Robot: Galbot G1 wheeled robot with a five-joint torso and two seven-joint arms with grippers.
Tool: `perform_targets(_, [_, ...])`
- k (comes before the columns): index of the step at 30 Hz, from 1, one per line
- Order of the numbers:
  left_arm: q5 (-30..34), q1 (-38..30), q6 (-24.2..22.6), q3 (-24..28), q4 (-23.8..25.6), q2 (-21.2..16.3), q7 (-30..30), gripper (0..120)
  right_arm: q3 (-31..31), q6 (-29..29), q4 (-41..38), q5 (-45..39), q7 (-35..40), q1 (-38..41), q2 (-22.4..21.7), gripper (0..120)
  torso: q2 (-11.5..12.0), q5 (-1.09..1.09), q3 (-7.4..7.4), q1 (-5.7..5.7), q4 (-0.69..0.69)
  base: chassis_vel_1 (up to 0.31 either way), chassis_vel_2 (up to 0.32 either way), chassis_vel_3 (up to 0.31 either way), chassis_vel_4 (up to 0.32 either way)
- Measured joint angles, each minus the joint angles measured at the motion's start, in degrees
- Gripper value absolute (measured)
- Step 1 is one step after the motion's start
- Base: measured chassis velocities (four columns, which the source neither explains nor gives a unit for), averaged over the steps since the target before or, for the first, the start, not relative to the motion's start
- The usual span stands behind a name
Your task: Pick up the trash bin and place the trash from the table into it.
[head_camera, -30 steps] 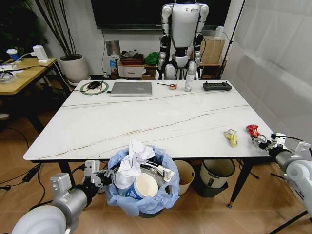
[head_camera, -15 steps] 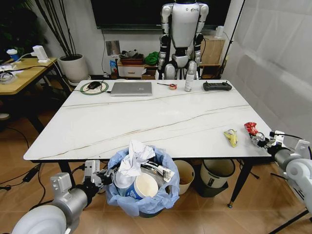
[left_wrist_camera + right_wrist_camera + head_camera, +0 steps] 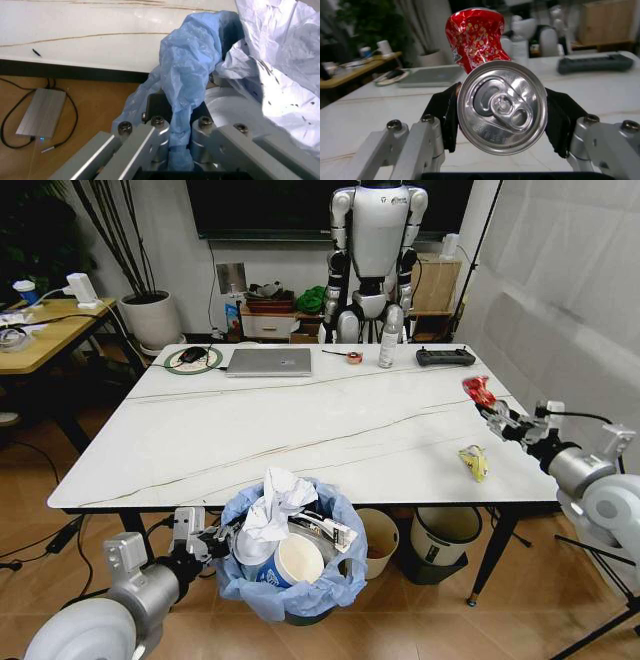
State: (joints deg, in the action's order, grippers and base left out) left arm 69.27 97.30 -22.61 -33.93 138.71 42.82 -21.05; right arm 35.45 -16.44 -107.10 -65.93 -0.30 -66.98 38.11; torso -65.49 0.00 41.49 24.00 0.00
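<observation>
The trash bin [image 3: 293,580], lined with a crinkled light-blue bag, hangs in front of the table's [image 3: 300,430] near edge, stuffed with white paper, a blue cup and wrappers. My left gripper [image 3: 205,548] is shut on its bag-covered rim [image 3: 182,123]. My right gripper [image 3: 492,408] is raised above the table's right side, shut on a crushed red can [image 3: 476,389] [image 3: 485,67]; its silver top faces the wrist camera. A yellow wrapper [image 3: 474,461] lies on the table near the right front corner.
A laptop [image 3: 268,361], a bottle [image 3: 387,343], a tape roll [image 3: 354,357], a black remote [image 3: 445,357] and a green-ringed item [image 3: 193,359] sit along the far edge. A cream bin [image 3: 378,542] and a black-rimmed bucket [image 3: 445,535] stand under the table. A wooden desk [image 3: 45,330] is at left.
My right gripper has lifted the red can off the table's right front edge and carried it up and inward over the table. The left gripper and bin have stayed still.
</observation>
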Motion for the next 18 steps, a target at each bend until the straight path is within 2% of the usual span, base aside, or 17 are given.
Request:
perform_targets(3, [0.06, -0.01, 0.01, -0.03, -0.02, 0.09, 0.0, 0, -2.62, 1.57, -4.14, -2.44, -1.65, 2.08, -3.62, 48, 0.0, 0.0, 0.0, 0.0, 0.0, 0.0, 0.0, 0.0, 0.0])
perform_targets(7, [0.06, -0.17, 0.02, 0.38, 0.0, 0.34, 0.0, 0, -9.78, 3.52, -15.91, -7.25, -2.57, 7.73, -11.58, 48, 0.0, -0.01, -0.01, 0.0, 0.02, 0.0, 0.0, 0.0, 0.0])
perform_targets(10, [0.22, -0.33, 0.02, 0.49, 0.14, 0.17, 0.01, 0, -13.2, 4.35, -20.16, -8.24, -2.66, 9.82, -14.18, 48, 0.0, -0.01, -0.01, 0.0, 0.01, 0.0, 0.0, 0.0, 0.0])
perform_targets(15, [1.69, -2.26, 0.02, 1.75, 1.09, -1.04, -0.05, 0, -26.36, 6.56, -27.32, -8.1, -3.08, 15.31, -19.93, 48, -0.01, 0.0, -0.01, 0.0, 0.01, 0.0, 0.0, 0.0, 0.0])
perform_targets(18, [2.03, -2.91, -0.06, 2.24, 1.25, -1.4, -0.07, 0, -28.01, 6.5, -29.1, -7.56, -3.09, 14.99, -20.84, 48, -0.01, 0.0, -0.01, 0.0, 0.0, 0.0, 0.0, 0.0, 0.0])
